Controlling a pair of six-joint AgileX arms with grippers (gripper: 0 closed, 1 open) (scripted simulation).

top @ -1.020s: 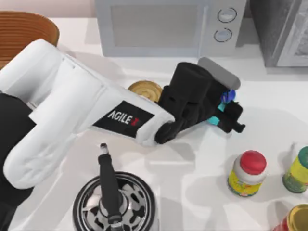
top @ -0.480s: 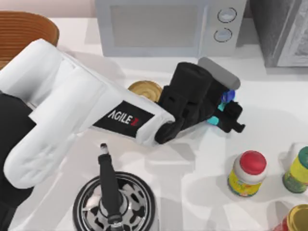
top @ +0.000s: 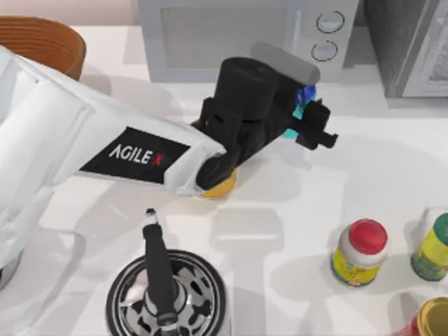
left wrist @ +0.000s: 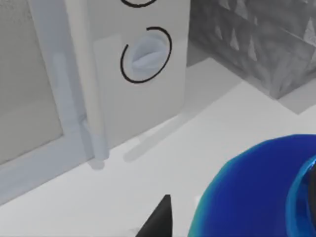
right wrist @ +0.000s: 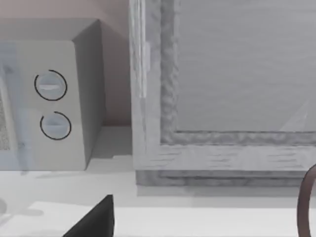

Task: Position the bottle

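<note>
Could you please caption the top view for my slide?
Left gripper carries the teal bottle above the table, near the microwave.

The left arm has swung toward the back of the table, carrying its gripper (top: 305,120) and the bottle (top: 302,100) away from the open middle of the white table (top: 392,175) and up close to the front of the microwave (top: 238,38), just below its two dials. The bottle, gripped between the black fingers, now hangs right by the microwave's lower corner; the left wrist view has its blue shoulder (left wrist: 256,197) in the lower right corner. The arm's black wrist now covers most of the yellow can (top: 218,185), leaving a sliver at its lower edge.
</note>
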